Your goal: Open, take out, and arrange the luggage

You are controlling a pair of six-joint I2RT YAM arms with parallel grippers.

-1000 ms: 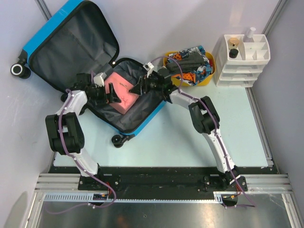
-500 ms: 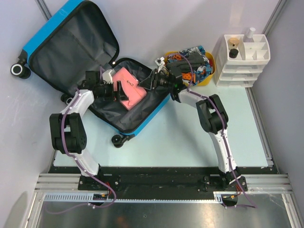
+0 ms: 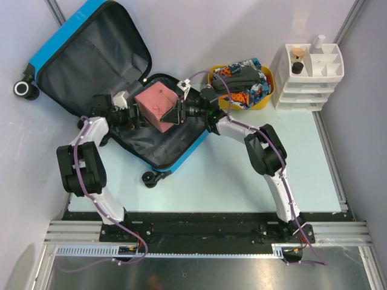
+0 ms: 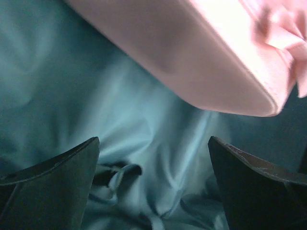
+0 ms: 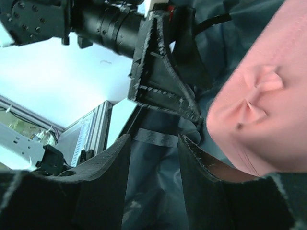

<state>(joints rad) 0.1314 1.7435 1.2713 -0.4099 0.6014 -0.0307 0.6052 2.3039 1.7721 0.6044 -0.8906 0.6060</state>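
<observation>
Your left tool (image 4: 153,141) and right tool (image 5: 153,139) stand spread, pinching nothing; the soft pink pouch (image 3: 156,106), merely propped, may slide into the blue hard-shell suitcase (image 3: 65,37).

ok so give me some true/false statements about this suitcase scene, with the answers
1. The luggage lies open. True.
2. The yellow tub holds printed fabric. True.
3. The pink pouch is in the yellow tub. False: it is inside the luggage.
4. The left gripper is shut on the pink pouch. False: its jaws stand open, with nothing between them.
</observation>
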